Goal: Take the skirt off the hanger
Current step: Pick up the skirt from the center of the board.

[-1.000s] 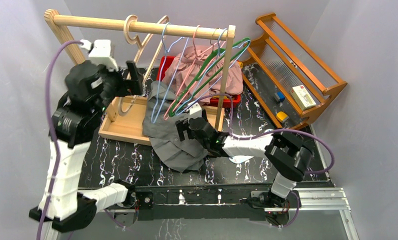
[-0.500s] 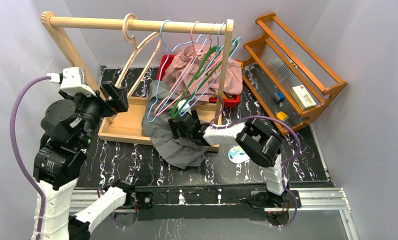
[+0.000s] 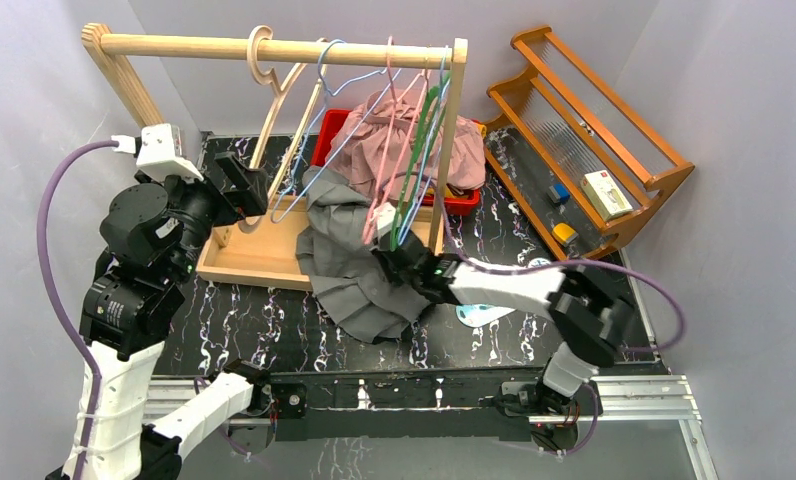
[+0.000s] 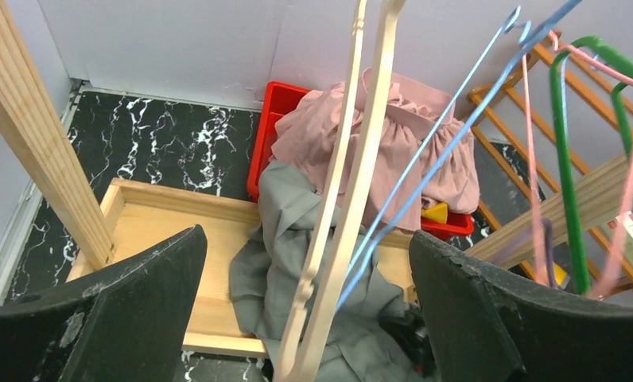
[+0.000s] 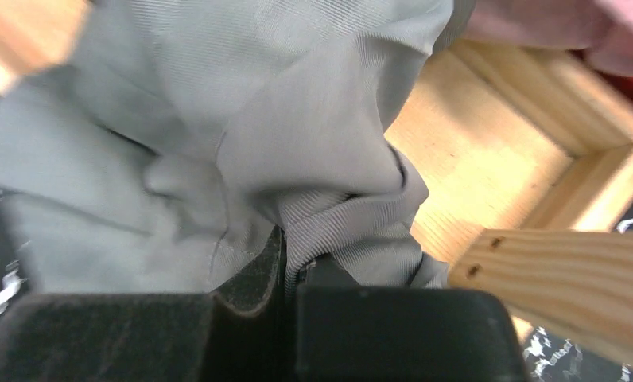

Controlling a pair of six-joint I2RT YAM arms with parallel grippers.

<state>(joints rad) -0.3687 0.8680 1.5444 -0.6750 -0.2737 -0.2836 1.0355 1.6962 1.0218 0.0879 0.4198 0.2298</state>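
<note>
Change: since a second ago the right gripper (image 3: 396,262) has been closed from wide apart, the left gripper (image 3: 239,183) has been moved a little at the same height, and the wire hangers (image 3: 424,140) have swung in against the right post (image 3: 450,150).
Skirt: the grey skirt (image 3: 346,268) is seen bunched at frame centre, draped over the front edge of the wooden tray (image 3: 244,258) and spilling onto the black marbled table (image 3: 254,320); whether its top is caught on a hanger cannot be told.
Right gripper: its fingers are pressed together on a fold of the grey skirt, just right of the heap at centre.
Left gripper: its jaws are held wide apart in the air, left of centre and well apart from the skirt.
Wooden hanger: the wooden hanger (image 3: 284,110) is hooked on the rail at upper left and hangs tilted, just right of the left gripper.
Wire hangers: blue, pink and green ones are crowded at the right end of the rail.
Pink garment: the pink garment (image 3: 466,155) is heaped on the red bin (image 3: 336,130), behind the skirt at upper centre.
Shelf: the wooden shelf (image 3: 657,190) is set at upper right.
</note>
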